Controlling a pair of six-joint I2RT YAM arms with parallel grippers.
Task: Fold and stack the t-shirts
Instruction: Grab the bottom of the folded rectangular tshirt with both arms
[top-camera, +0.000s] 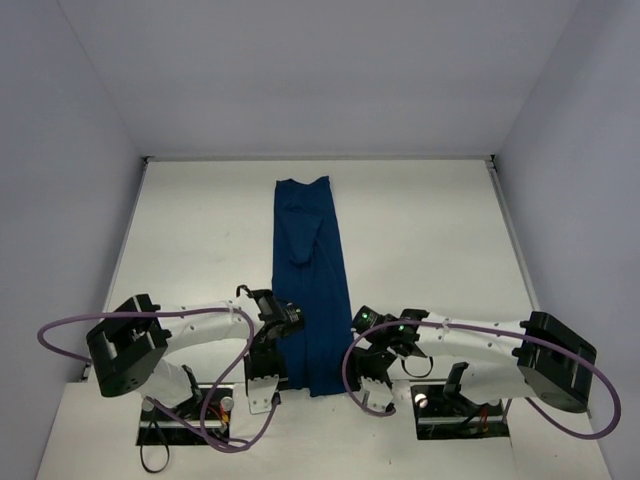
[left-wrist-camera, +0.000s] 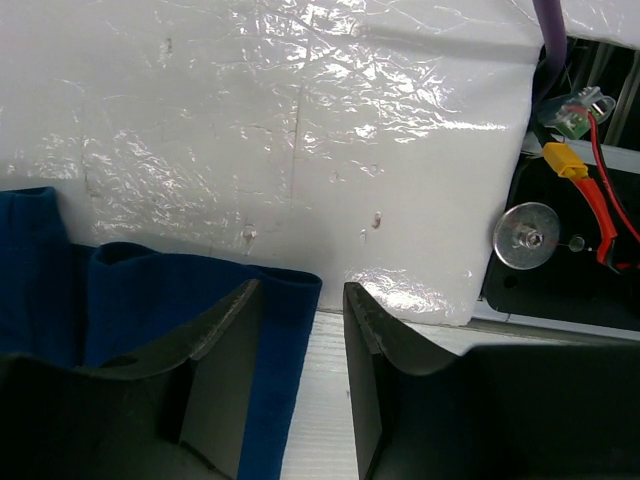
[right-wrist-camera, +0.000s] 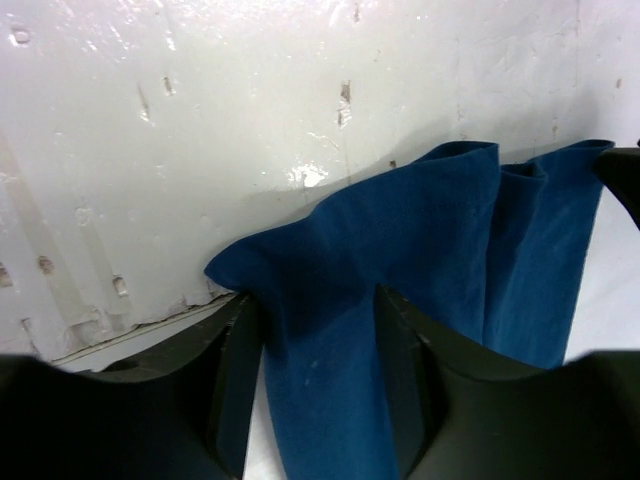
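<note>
The navy blue t-shirt (top-camera: 310, 280) lies folded into a long narrow strip down the middle of the white table (top-camera: 430, 230), plain side up; no print shows. My left gripper (top-camera: 262, 388) is at the strip's near left corner and points toward the near table edge. In the left wrist view it (left-wrist-camera: 302, 300) is open, and the shirt's edge (left-wrist-camera: 130, 290) lies between the jaws against the left finger. My right gripper (top-camera: 372, 388) is at the near right corner. In the right wrist view it (right-wrist-camera: 315, 310) is open astride a rumpled shirt corner (right-wrist-camera: 420, 230).
The near table edge and the left arm's black base plate with a silver bolt (left-wrist-camera: 527, 237) and red wires (left-wrist-camera: 600, 200) lie just beyond the left gripper. Purple cables (top-camera: 60, 330) loop around both arms. Grey walls enclose the table on three sides.
</note>
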